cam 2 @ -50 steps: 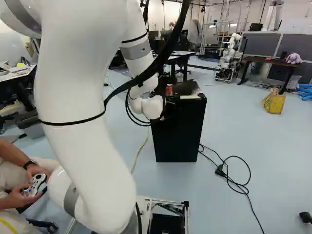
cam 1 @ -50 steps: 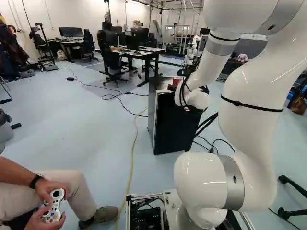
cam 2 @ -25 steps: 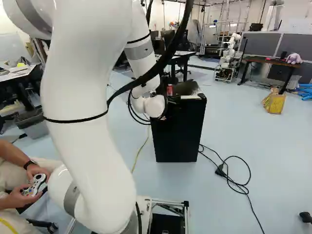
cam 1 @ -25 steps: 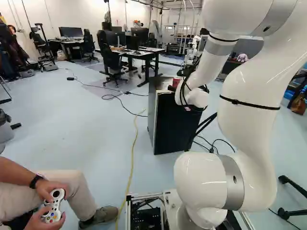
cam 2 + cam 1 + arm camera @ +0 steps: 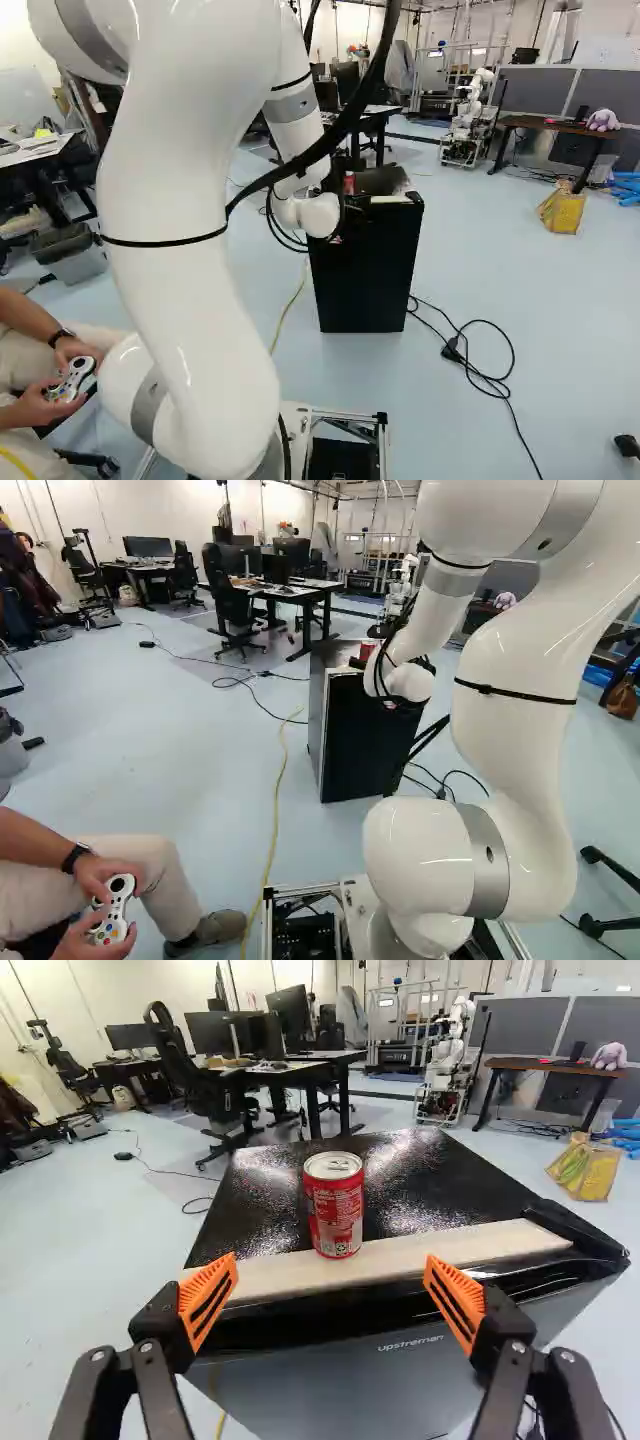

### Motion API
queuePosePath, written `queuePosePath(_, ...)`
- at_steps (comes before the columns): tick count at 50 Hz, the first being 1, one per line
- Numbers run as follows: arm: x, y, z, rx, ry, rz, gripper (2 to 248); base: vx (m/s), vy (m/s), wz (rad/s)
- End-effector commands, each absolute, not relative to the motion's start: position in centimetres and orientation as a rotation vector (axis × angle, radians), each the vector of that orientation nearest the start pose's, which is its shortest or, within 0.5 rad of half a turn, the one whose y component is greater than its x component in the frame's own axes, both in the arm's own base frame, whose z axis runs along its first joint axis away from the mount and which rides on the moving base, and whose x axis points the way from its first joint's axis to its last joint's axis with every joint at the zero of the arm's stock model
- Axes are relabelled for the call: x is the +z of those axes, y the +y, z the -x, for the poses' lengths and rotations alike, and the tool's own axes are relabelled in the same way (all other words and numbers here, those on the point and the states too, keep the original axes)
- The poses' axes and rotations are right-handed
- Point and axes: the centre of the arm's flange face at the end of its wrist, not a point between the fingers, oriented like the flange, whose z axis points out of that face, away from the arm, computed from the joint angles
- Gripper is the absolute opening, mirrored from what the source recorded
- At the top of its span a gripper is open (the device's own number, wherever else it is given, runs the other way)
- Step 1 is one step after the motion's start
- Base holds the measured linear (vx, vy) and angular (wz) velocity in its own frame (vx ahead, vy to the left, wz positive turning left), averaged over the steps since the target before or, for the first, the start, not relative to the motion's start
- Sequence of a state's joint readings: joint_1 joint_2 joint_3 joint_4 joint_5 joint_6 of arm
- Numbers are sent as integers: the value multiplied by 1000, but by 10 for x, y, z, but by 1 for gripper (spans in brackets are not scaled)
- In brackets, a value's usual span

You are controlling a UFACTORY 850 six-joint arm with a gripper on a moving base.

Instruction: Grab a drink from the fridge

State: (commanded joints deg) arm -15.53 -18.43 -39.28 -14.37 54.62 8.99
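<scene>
Wrist view: 1 red can, upright w/ its tab end up, at the near edge of the fridge top, on or right by a pale strip. The 2 fingers are wide apart, 1 to each side of the line to the can, w/ nothing held btwn their orange pads. The can is ahead of them, approx. midway, touching neither.

The L & R base views give much less of the can: just a bit of red past the end of the arm, which hides the fingers in both. Only the L base view shows the fridge's pale side panel; the R base view has its dark face nearly square-on, w/ a looped black cord on the floor to the right of it. A yellow cable runs along the floor on the other side.

Edges & room: the can is near the front edge of the fridge top, well apart from the back edge & both side edges, w/ bare dark top behind it. There's a visible gap btwn the can & each finger. Beyond the fridge are desks, chairs & another robot.
</scene>
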Motion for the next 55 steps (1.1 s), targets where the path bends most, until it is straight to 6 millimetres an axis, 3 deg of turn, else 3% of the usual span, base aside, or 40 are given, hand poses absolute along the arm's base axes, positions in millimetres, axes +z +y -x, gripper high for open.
queuePosePath(55,362,-119,-526,-1931,132,2464,247,0,0,0)
